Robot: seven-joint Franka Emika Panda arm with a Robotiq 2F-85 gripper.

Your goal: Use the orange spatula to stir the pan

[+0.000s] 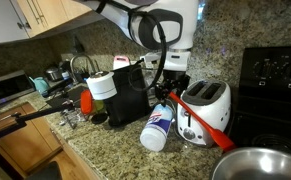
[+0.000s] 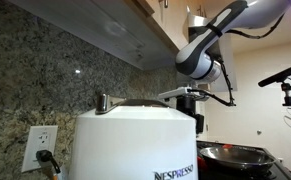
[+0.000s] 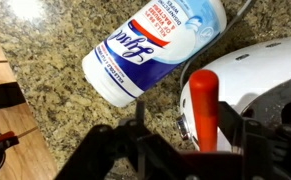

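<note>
**Item: orange spatula, leaned on toaster, outside the pan**

The orange spatula (image 1: 211, 126) is recorded as a long red-orange utensil with a slim straight handle that widens to a flat blade. It is laid slanting across the front of the white toaster (image 1: 213, 95), handle end uppermost, blade end low and near the rim of the pan (image 1: 257, 165).

The pan is listed as shiny round silver metal, set on the black stove (image 1: 275, 75).

The gripper (image 1: 173, 95) is placed at the handle end. In the wrist view its jaws are seen either side of the handle; whether the handle is clamped cannot be told.

Adjacent: a Lysol canister (image 1: 157, 130), lying on its side on the granite countertop (image 1: 95, 150) just beside the toaster; a black appliance (image 1: 125, 90) behind it.
</note>
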